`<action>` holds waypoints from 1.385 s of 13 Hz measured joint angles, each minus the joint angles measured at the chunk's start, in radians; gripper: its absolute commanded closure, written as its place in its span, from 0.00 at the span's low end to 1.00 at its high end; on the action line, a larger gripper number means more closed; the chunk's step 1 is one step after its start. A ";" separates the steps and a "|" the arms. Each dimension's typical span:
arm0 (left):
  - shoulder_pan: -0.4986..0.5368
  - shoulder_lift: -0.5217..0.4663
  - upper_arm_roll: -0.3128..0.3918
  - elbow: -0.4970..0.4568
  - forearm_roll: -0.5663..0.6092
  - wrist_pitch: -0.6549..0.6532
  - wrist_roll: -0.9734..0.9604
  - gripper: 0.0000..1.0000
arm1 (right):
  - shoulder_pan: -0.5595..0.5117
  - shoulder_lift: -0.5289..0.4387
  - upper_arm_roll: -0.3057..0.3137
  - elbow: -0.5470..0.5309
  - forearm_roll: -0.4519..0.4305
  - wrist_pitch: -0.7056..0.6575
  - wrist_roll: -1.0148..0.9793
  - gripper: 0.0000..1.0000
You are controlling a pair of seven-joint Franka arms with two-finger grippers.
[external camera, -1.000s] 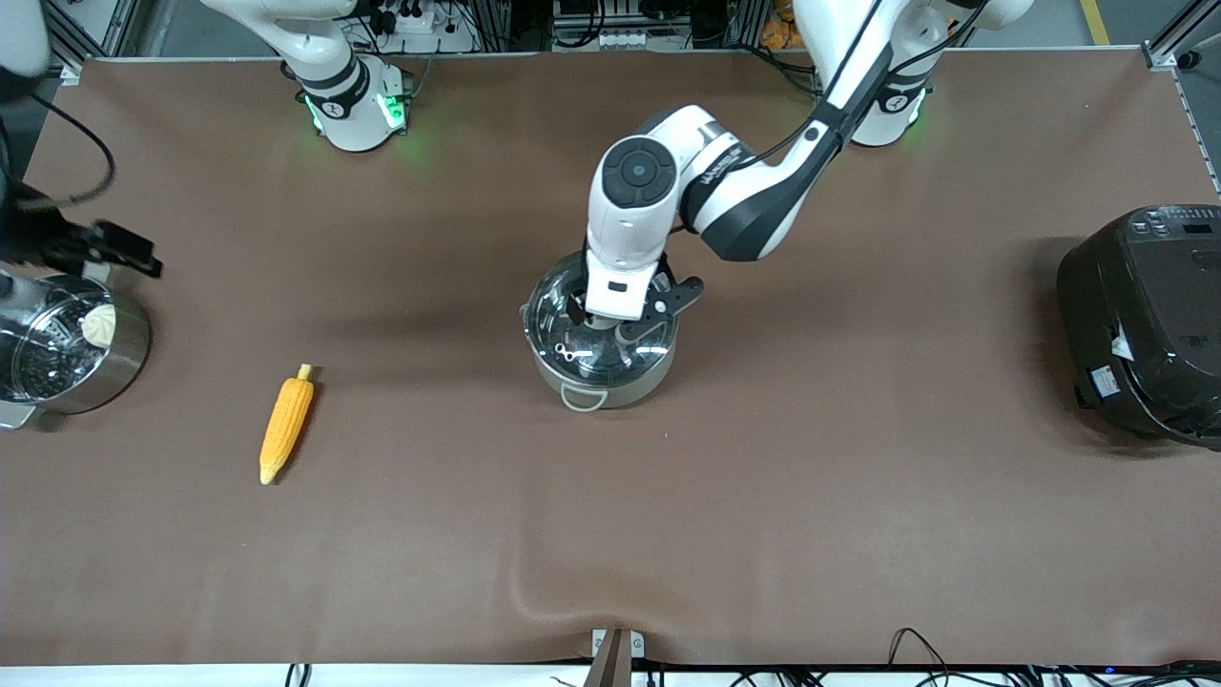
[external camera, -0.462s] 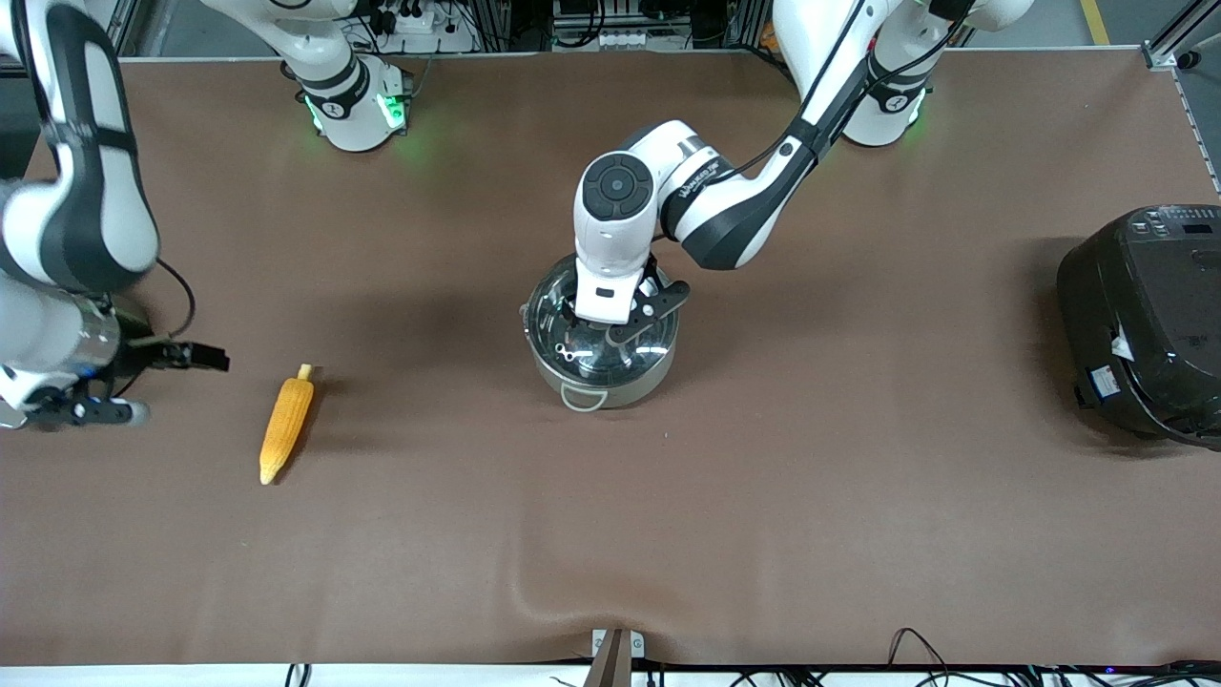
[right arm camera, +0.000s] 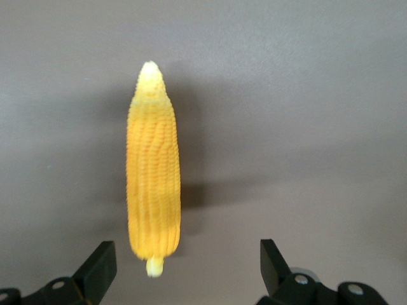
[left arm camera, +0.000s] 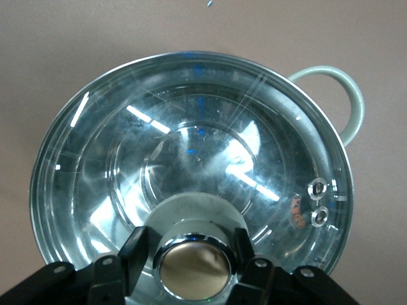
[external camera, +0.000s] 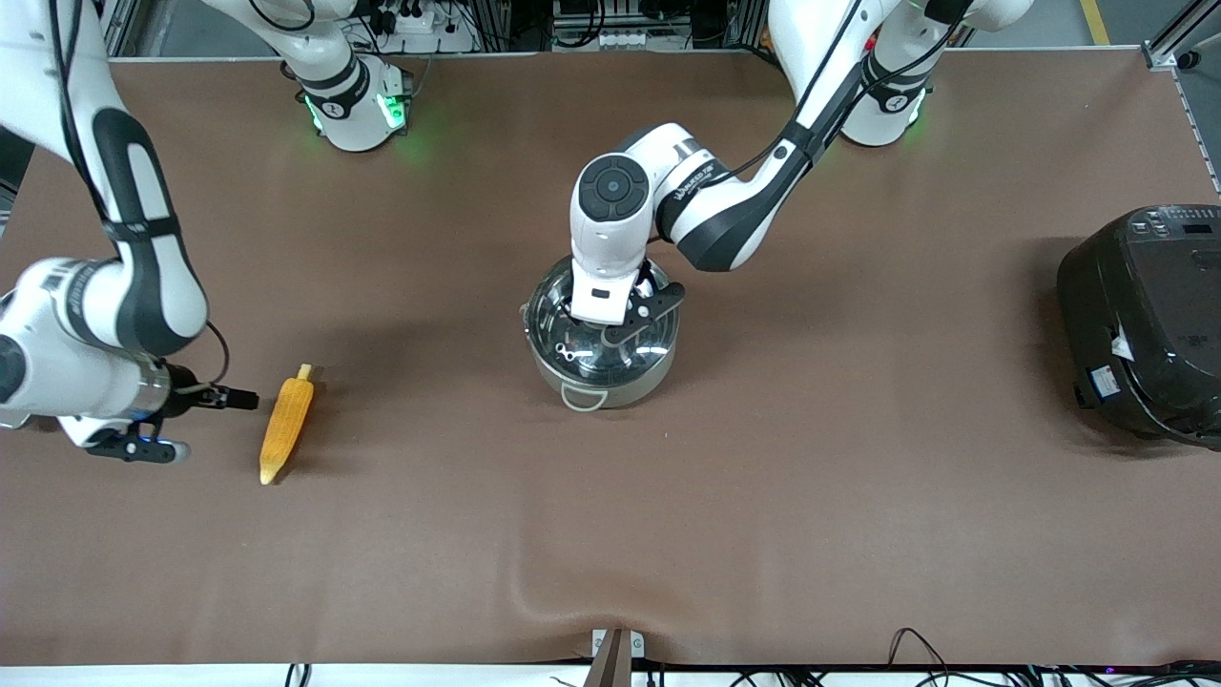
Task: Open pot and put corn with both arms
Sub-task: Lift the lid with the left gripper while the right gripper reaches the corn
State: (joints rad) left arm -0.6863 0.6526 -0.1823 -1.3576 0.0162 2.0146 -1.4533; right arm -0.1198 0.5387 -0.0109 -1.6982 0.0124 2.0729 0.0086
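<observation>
We see in the left wrist view the left pincer (left arm camera: 194,264) spread around the lid's knob (left arm camera: 194,267), fingers beside it; whether they touch, we cannot tell. The pot (external camera: 603,348) sits mid-bench. The right pincer (right arm camera: 184,270), wide open and empty, hangs just beside the corn (external camera: 286,426), near the right arm's end; bare bench lies toward the front edge.
</observation>
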 measured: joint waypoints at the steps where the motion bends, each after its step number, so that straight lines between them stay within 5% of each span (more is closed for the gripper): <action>1: -0.001 0.000 0.000 0.002 0.000 0.004 0.000 0.69 | 0.001 0.021 0.001 0.001 0.001 0.014 0.013 0.00; 3: -0.001 0.001 0.000 0.004 0.000 0.005 0.000 1.00 | 0.007 0.047 0.004 0.001 0.001 0.038 0.049 0.00; 9: 0.002 -0.018 0.001 0.017 0.028 0.003 0.000 1.00 | 0.042 0.114 0.011 -0.004 0.001 0.106 0.140 0.00; 10: 0.008 -0.042 0.002 0.021 0.037 -0.011 0.000 1.00 | 0.044 0.124 0.011 -0.004 0.001 0.109 0.140 0.22; 11: 0.023 -0.077 0.003 0.024 0.040 -0.053 0.011 1.00 | 0.044 0.131 0.011 -0.005 0.001 0.110 0.140 0.69; 12: 0.048 -0.119 0.003 0.025 0.041 -0.113 0.056 1.00 | 0.044 0.133 0.011 -0.005 0.001 0.110 0.140 0.95; 15: 0.176 -0.246 0.003 0.024 0.040 -0.332 0.312 1.00 | 0.045 0.133 0.011 -0.005 0.001 0.110 0.139 1.00; 18: 0.348 -0.309 0.003 -0.032 0.037 -0.401 0.603 1.00 | 0.064 0.128 0.012 -0.002 -0.003 0.098 0.119 1.00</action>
State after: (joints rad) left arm -0.3383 0.3438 -0.1791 -1.3893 0.0534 1.6140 -0.8500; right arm -0.0554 0.6672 0.0013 -1.7004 0.0095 2.1707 0.1277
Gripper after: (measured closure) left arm 0.493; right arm 0.542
